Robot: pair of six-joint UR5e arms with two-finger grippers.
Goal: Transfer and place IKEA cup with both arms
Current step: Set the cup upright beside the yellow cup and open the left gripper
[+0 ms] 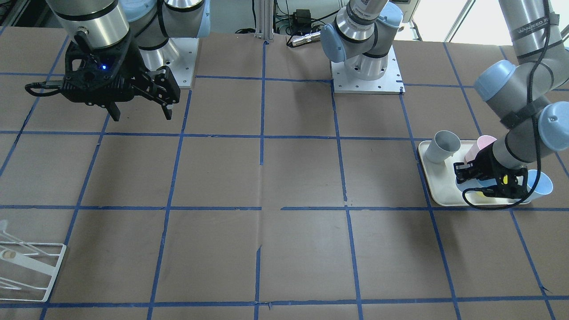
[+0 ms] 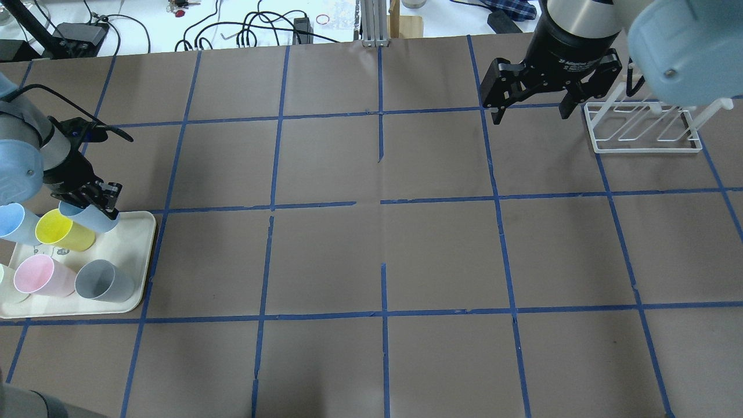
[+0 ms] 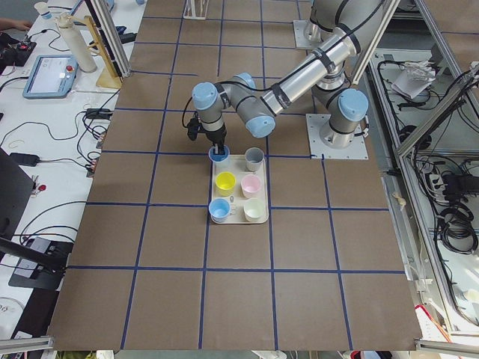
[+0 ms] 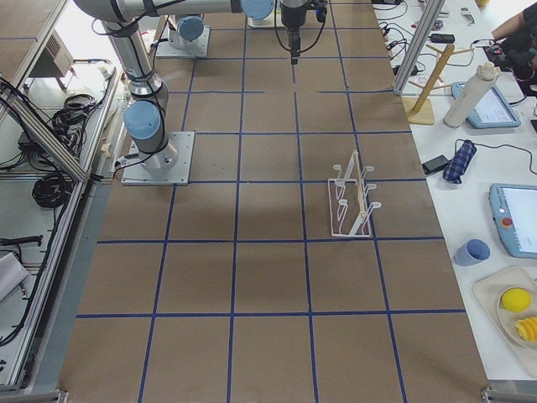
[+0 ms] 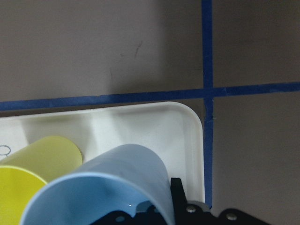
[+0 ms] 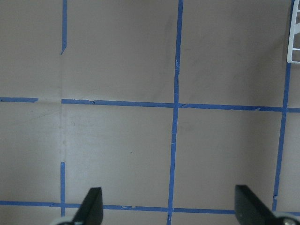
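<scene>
The job is well along, by the look of it. The IKEA cup [image 2: 90, 217] is held just above the corner of the cream tray [image 2: 136, 258] at the left end of the bench [image 2: 383, 255], beside the yellow cup [image 2: 61, 231] and near the grey cup [image 2: 103, 281], the pink cup [image 2: 40, 276] and its blue twin [image 2: 16, 223]. I judge the cup has been lifted but not placed yet; only the setting down and letting go remain.

The left end effector [image 2: 96, 197] is down on that cup: in the wrist view one finger is inside the rim and the pale blue wall lies against it, so it appears clenched on the cup wall, the cup tilted.

The right end effector [image 2: 528, 107] hangs released, jaws spread wide over bare bench, just beside the white wire rack [image 2: 641, 125], holding nothing.
</scene>
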